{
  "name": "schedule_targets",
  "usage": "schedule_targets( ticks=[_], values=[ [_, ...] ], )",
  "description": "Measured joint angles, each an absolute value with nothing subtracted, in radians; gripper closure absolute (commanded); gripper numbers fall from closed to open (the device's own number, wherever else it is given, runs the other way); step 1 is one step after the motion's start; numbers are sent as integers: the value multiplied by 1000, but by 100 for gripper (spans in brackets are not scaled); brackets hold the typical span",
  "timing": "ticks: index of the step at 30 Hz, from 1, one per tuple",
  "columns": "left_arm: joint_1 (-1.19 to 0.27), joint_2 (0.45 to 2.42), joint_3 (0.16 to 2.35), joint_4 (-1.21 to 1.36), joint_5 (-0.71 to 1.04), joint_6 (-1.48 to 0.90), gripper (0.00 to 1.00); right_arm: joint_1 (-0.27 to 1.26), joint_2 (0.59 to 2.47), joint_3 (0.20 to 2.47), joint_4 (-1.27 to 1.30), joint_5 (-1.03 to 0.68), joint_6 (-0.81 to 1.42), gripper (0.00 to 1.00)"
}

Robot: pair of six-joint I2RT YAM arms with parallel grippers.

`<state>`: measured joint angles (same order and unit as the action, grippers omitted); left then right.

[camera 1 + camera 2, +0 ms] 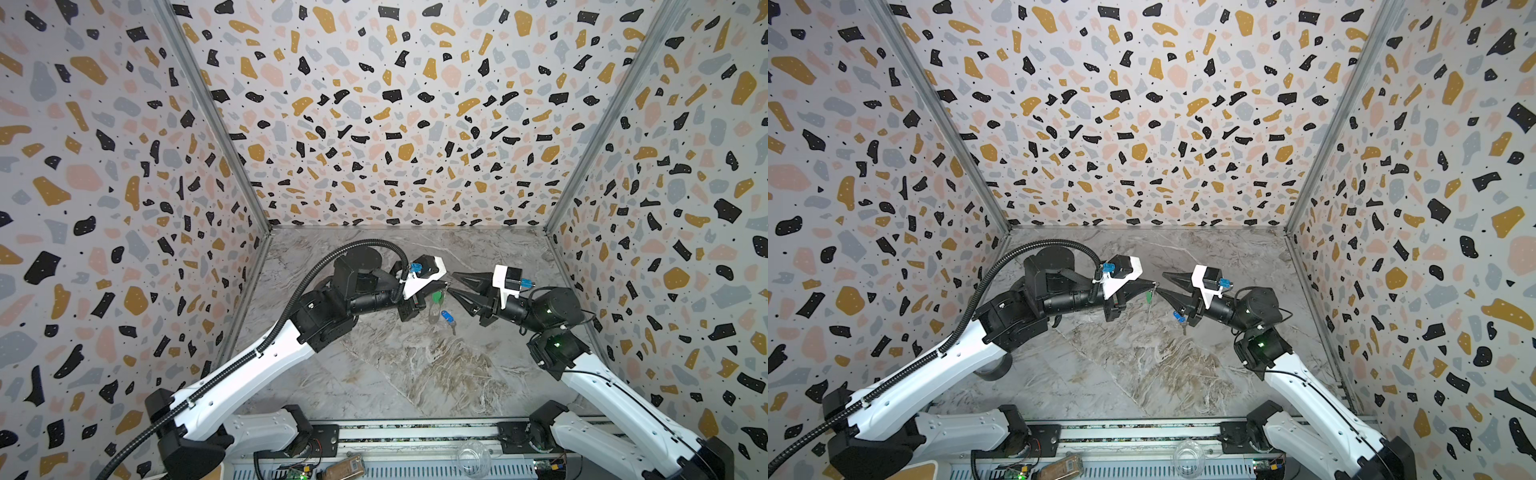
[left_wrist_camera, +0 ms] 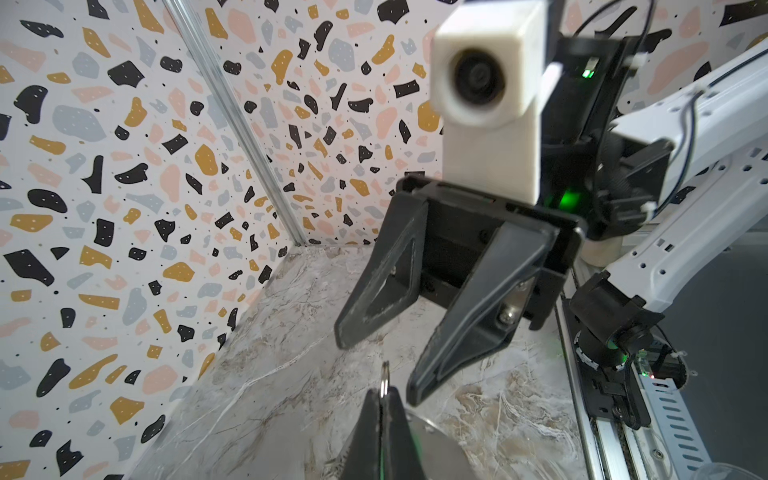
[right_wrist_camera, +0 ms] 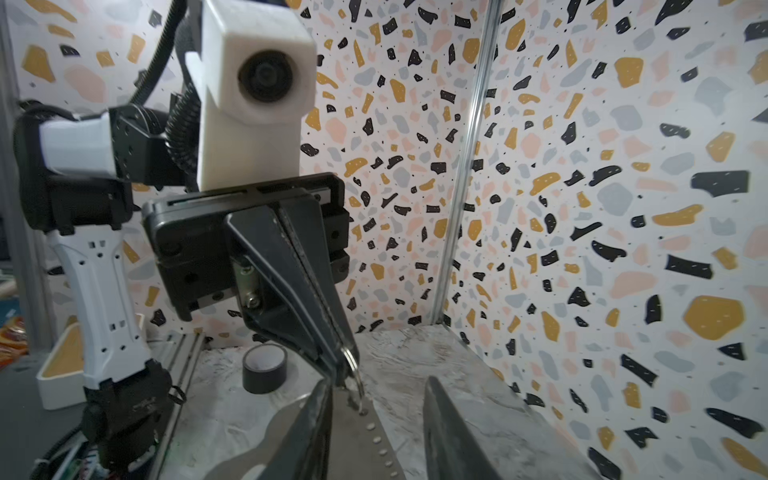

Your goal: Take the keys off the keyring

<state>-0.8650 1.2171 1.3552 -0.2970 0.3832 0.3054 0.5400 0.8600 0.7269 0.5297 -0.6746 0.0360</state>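
You have no lettering, number, brand or sign that can be read in any of the views. The brown packet (image 1: pixel 345 466) at the near edge in a top view may carry some print, but it is too small and blurred to make out.
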Motion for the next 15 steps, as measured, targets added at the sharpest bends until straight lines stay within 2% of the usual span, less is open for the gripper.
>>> schedule_targets(
  ticks=[7, 15],
  values=[
    [-868, 1306, 1499, -529, 359, 389, 100, 540, 851, 824, 253, -653, -149, 66],
    [-902, 1380, 1637, -714, 279, 472, 100, 541, 885, 860, 66, -657, -257, 73]
  ],
)
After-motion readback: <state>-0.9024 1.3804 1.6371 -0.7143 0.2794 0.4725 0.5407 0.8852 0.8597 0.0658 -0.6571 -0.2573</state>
